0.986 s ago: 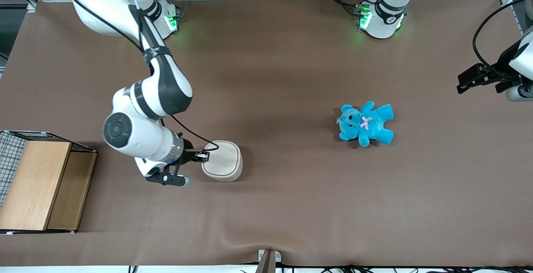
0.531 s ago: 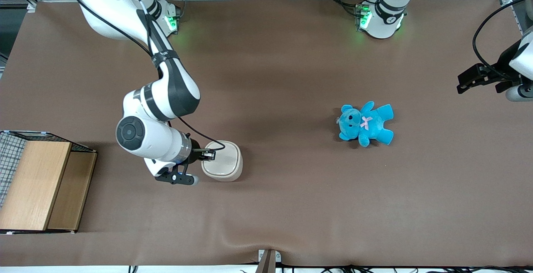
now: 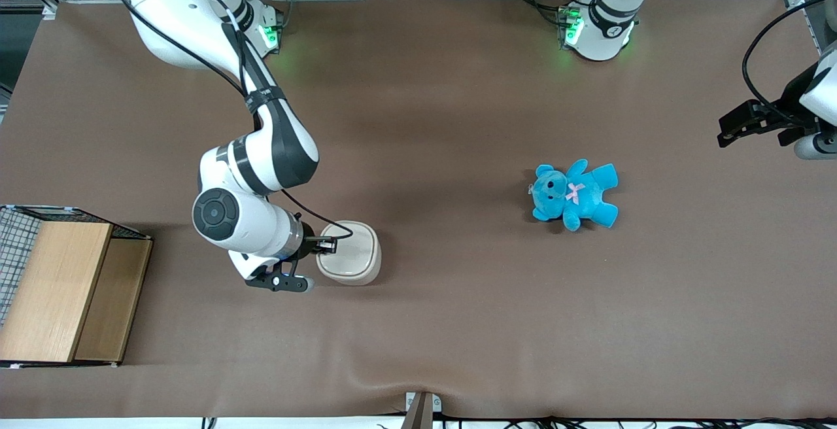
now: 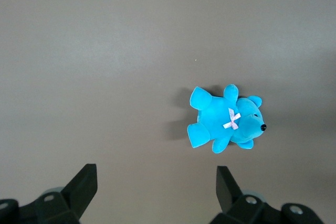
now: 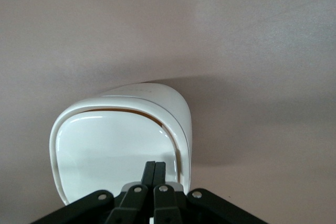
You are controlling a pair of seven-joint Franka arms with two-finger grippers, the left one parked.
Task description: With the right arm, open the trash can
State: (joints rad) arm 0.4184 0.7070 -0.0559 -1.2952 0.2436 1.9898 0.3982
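The cream-white trash can (image 3: 350, 260) stands on the brown table, its smooth flip lid down with a thin tan line showing along the lid seam in the right wrist view (image 5: 121, 145). The right arm (image 3: 255, 154) reaches down beside it. My gripper (image 3: 327, 244) is shut, its two black fingers pressed together with nothing between them, and its tips rest on the lid's edge nearest the working arm's end of the table. It shows in the right wrist view (image 5: 154, 167) over the lid.
A blue teddy bear (image 3: 574, 194) lies on the table toward the parked arm's end; it also shows in the left wrist view (image 4: 227, 119). A wooden box with wire mesh (image 3: 59, 285) stands at the working arm's end of the table.
The right arm's elbow and wrist have swung toward the trash can. The gripper tips came down a little at the lid's edge. The lid has not visibly moved.
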